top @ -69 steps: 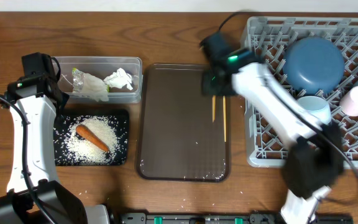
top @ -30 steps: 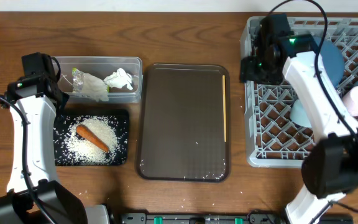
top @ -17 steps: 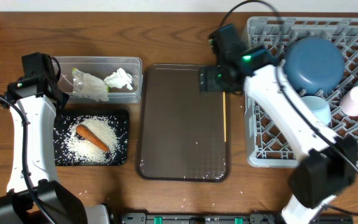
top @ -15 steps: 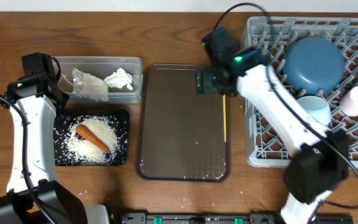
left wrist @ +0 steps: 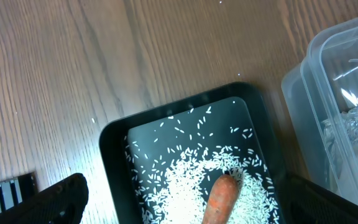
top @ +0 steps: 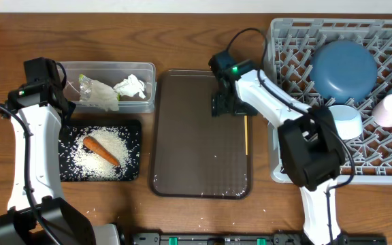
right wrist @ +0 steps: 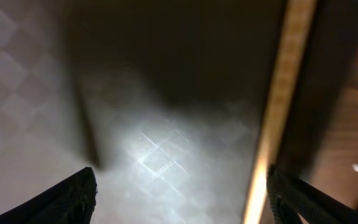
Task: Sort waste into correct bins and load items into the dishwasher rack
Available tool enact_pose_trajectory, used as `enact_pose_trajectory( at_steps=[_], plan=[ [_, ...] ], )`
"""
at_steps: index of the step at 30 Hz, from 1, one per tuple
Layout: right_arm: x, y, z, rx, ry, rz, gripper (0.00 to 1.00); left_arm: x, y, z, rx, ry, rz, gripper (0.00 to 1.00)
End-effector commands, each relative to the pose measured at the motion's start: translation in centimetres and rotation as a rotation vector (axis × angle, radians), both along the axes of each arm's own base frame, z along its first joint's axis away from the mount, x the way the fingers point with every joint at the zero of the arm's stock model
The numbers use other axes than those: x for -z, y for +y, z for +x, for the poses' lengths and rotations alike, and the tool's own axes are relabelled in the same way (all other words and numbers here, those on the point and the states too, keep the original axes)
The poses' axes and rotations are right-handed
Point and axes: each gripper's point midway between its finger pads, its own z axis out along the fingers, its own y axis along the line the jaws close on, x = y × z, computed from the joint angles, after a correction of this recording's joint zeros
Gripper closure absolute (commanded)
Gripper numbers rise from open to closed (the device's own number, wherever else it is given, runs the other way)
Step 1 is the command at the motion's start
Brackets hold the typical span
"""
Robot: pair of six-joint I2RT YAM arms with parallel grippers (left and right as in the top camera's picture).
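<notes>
Tabletop (top: 182, 34) of brown wood carries everything. The grey dishwasher rack (top: 291, 41) fills its right side, and the brown tray (top: 196, 150) lies in the middle.

The right arm rises from the near edge and bends over the rack's left rim. Its white forearm reaches up and left, ending over the brown tray's upper right corner. There the right hand (top: 224, 103) points down at the tray with its fingers (right wrist: 73, 196) spread wide, gripping nothing.

The left arm runs straight up the left side, its wrist bent just beside the left end of the clear tub (top: 152, 88). The left hand (left wrist: 194, 202) hangs open and empty above the black tray (top: 133, 129).

The dark-blue bowl (top: 342, 68) sits in the rack's upper part. The light-blue bowl (top: 346, 122) is below it, and the cup (top: 390, 109) is near the right edge.

The wrapper (top: 97, 93) and the tissue (top: 131, 86) lie side by side in the clear tub. The carrot (top: 101, 151) rests on the rice (top: 114, 139) in the black tray.

One chopstick (top: 246, 136) lies along the brown tray's right edge, just inside the right hand's finger in the wrist view. A few stray grains dot the tabletop below the black tray.
</notes>
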Motion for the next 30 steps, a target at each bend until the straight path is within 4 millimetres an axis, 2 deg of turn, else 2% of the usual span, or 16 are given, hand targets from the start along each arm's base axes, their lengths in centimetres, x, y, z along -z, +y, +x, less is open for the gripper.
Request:
enact_pose_trajectory(
  at_steps=[1,9,11,14,15,18,20,22,26,28,30],
  plan=[
    [0.4,0.2,0.0,0.020,0.011,0.017,0.14,-0.1,0.1,-0.2,-0.009,0.000,0.004,0.01],
    [0.6,0.0,-0.1,0.022,0.017,0.009,0.14,-0.1,0.1,-0.2,-0.009,0.000,0.004,0.01],
    [0.9,-0.1,-0.3,0.022,0.020,0.007,0.17,-0.1,0.1,-0.2,-0.009,0.000,0.004,0.01],
    [1.7,-0.1,-0.8,0.020,0.029,0.005,0.43,-0.1,0.1,-0.2,-0.009,0.000,0.004,0.01],
    [2.1,-0.1,-1.1,0.022,0.032,0.003,0.47,-0.1,0.1,-0.2,-0.009,0.000,0.004,0.01],
    [3.2,0.2,-1.9,0.014,0.045,0.016,0.73,-0.1,0.1,-0.2,-0.009,0.000,0.004,0.01],
    [3.6,0.5,-2.5,0.010,0.067,0.038,0.99,-0.1,0.1,-0.2,-0.009,0.000,0.004,0.01],
    [3.4,1.1,-2.8,0.008,0.086,0.073,0.99,-0.1,0.1,-0.2,-0.009,0.000,0.004,0.01],
    [0.8,1.6,-2.0,0.009,0.064,0.111,0.99,-0.1,0.1,-0.2,-0.009,0.000,0.004,0.01],
    [-1.7,1.5,-1.1,-0.007,0.027,0.130,0.99,-0.1,0.1,-0.2,-0.009,0.000,0.004,0.01],
    [-5.6,1.1,0.2,-0.007,-0.043,0.164,0.99,-0.1,0.1,-0.2,-0.009,0.000,0.004,0.01]
  ],
)
